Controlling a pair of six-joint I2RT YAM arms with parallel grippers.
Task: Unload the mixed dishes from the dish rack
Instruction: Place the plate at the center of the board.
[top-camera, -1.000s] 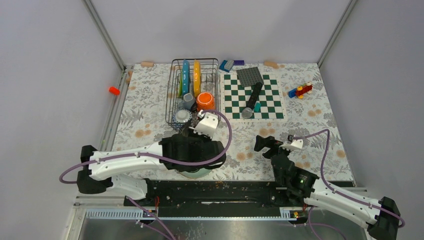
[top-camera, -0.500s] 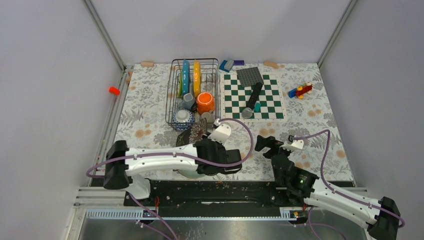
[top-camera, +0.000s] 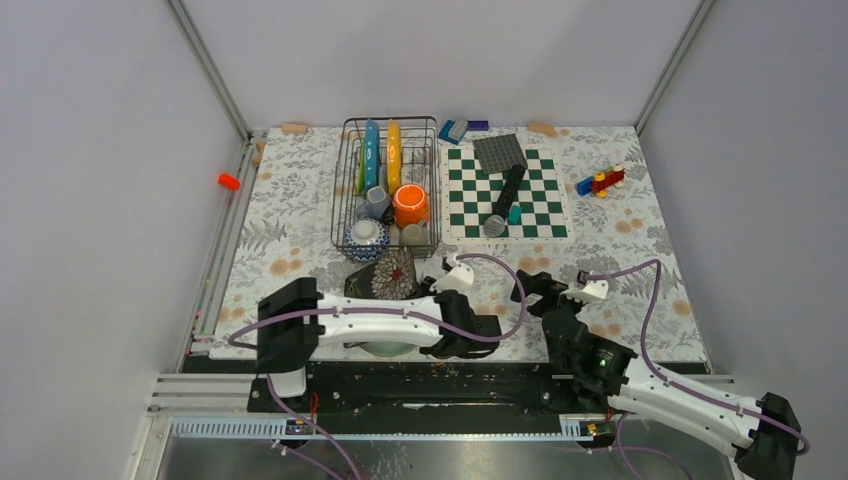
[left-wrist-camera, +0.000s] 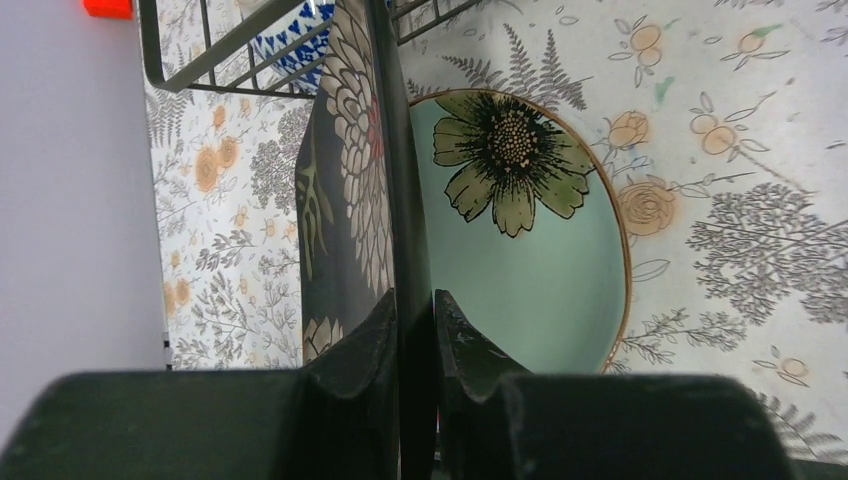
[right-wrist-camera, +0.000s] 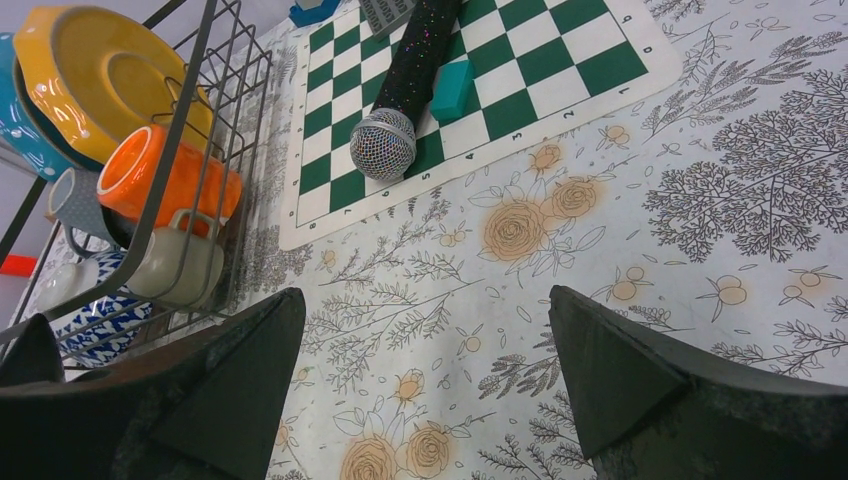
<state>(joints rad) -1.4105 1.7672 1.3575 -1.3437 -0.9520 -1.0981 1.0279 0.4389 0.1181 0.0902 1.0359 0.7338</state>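
Left end effector (left-wrist-camera: 415, 300) pinches dark plate (left-wrist-camera: 350, 200) on edge by mint plate (left-wrist-camera: 530, 260) on tabletop (top-camera: 620, 250). Right end effector (right-wrist-camera: 422, 300) spread, empty. I judge two out; plates (top-camera: 372, 155), mug (top-camera: 410, 203), cups (top-camera: 378, 200), bowl (top-camera: 366, 238) left in rack (top-camera: 340, 200).

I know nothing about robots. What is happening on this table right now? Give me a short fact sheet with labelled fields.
Left gripper: shut on the dark patterned plate, held on edge
Beneath it: mint flower plate, flat on the table
Right gripper: open, holding nothing
Dish rack: holds blue plate, yellow plate, orange mug, patterned bowl, grey cups
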